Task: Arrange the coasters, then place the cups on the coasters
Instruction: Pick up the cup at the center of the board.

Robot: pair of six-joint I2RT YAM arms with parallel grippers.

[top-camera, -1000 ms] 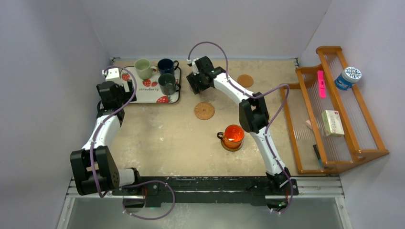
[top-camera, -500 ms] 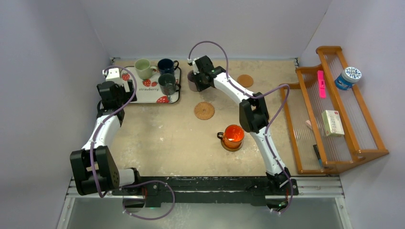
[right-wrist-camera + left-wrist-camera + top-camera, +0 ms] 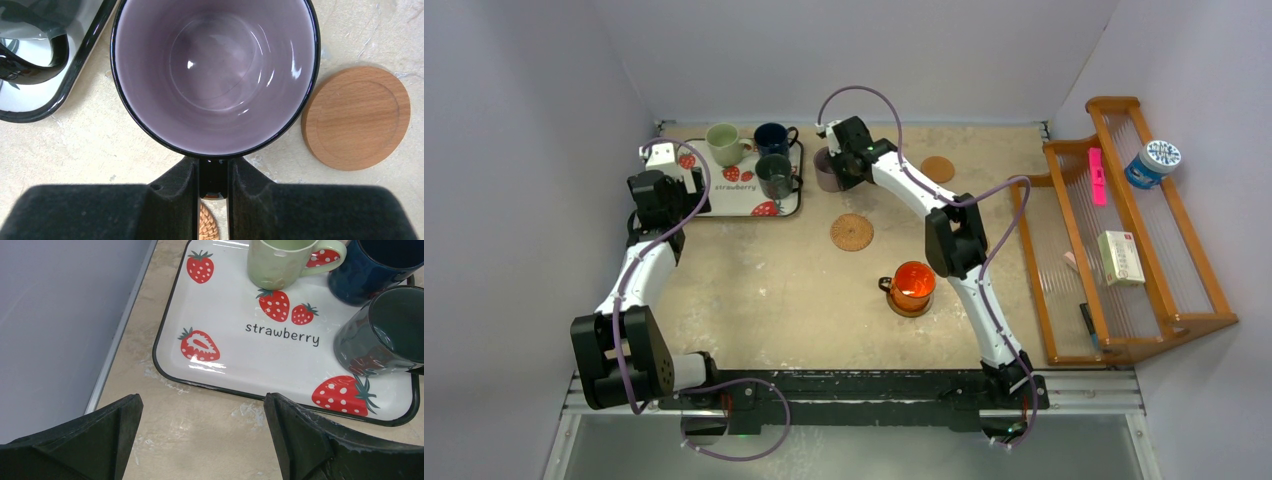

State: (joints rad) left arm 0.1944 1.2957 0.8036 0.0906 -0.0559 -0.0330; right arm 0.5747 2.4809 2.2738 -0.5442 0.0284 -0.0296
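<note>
**Beige speckled tabletop** (image 3: 764, 280): carrying every task piece. Task judged about one fifth done.

**Orange-brown wooden rack** (image 3: 1169, 265): at the right edge, no part in the task.

**White rectangular strawberry-print tray** (image 3: 744, 214): far left, bearing three cups, none of them on a coaster yet.

**Left hand** (image 3: 202, 405): black fingers spread wide, empty, hovering over the tray's near-left corner.

**Right hand** (image 3: 213, 172): fingers pinching the dark handle of the mauve-grey ceramic cup (image 3: 215, 75). Cup off the tray, still resting just beside its right edge, between the tray and the plain coaster.

**Remaining cups:**
- Orange glazed cup (image 3: 913, 282): centre-right, seated on a dark round coaster (image 3: 909, 311). The one finished pair.
- Pale green cup (image 3: 722, 143), navy blue cup (image 3: 771, 137), dark green cup (image 3: 774, 174): all on the tray, waiting.

**Bare coasters:**
- Woven round coaster (image 3: 852, 232): mid-tabletop.
- Plain tan wooden disc (image 3: 356, 118): near the back wall.

**Hidden or unclear:**
- Only three coasters located, any others not in view.
- Coaster under the orange cup mostly covered, pattern unreadable.
- Navy and dark green cups cut off at the edge of the left wrist view.
</note>
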